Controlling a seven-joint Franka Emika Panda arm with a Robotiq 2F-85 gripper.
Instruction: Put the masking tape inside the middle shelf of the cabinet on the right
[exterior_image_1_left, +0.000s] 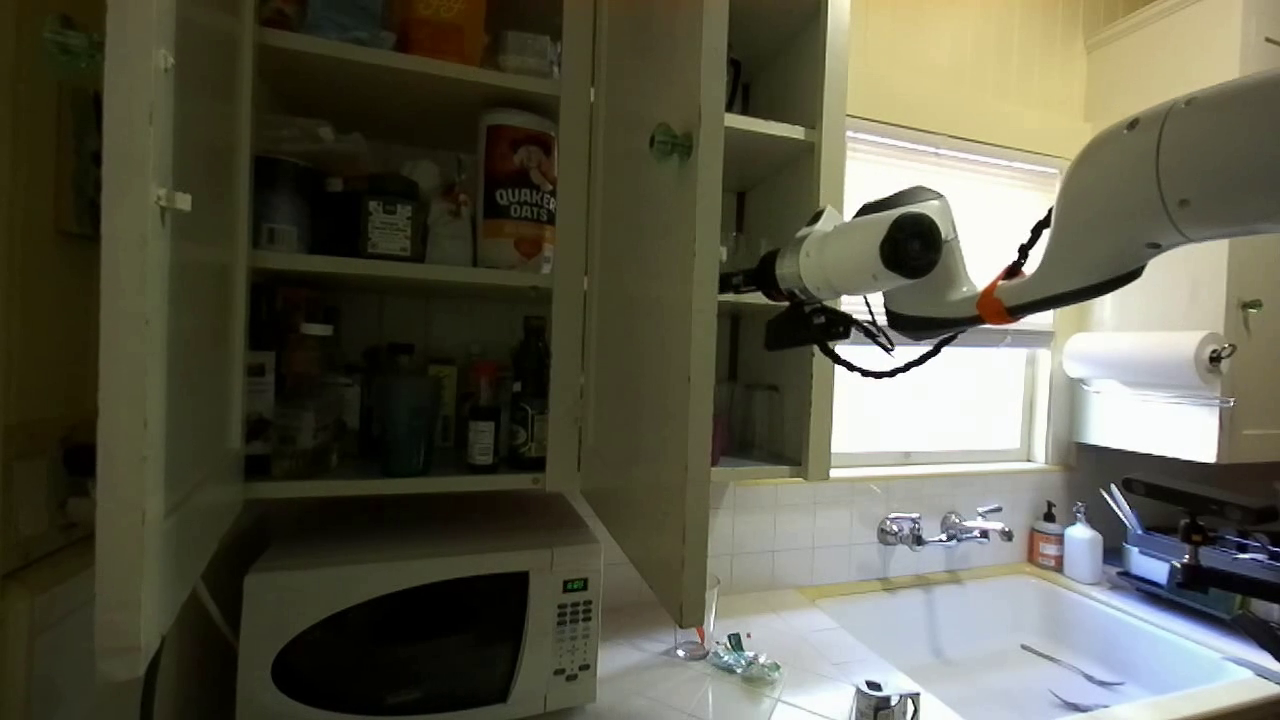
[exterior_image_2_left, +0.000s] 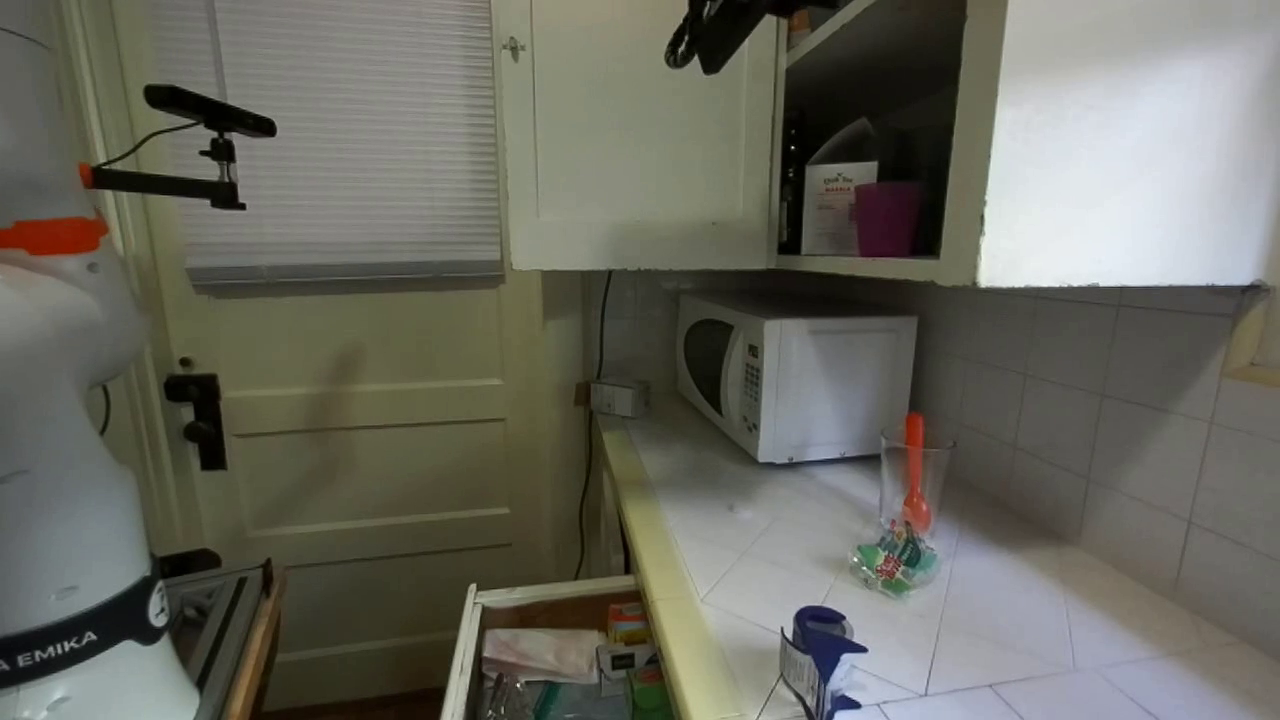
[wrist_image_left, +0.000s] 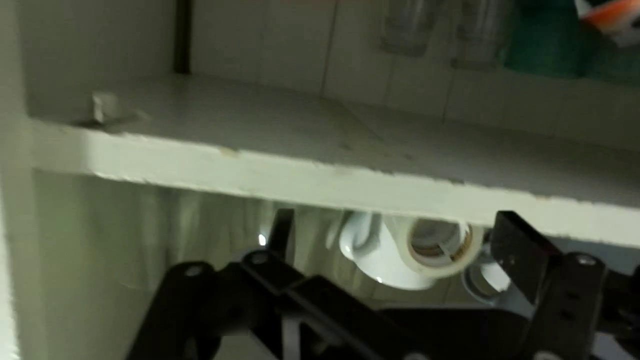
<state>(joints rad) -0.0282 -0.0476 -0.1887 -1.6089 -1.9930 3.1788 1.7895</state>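
The narrow white cabinet stands open beside the window, its flat door swung out. My gripper reaches in just above the middle shelf. The wrist view appears upside down. In it the middle shelf crosses the picture, and the cream masking tape stands past its front edge, in front of a white mug. My gripper is wide open. The tape shows between its fingers, nearer one finger, with a clear gap to the other. The board edge hides the tape's base.
Glasses and a green cup stand on the shelf below. A grey mug is partly behind a finger. The wider cabinet holds boxes and bottles above the microwave. A glass with an orange spoon stands on the counter.
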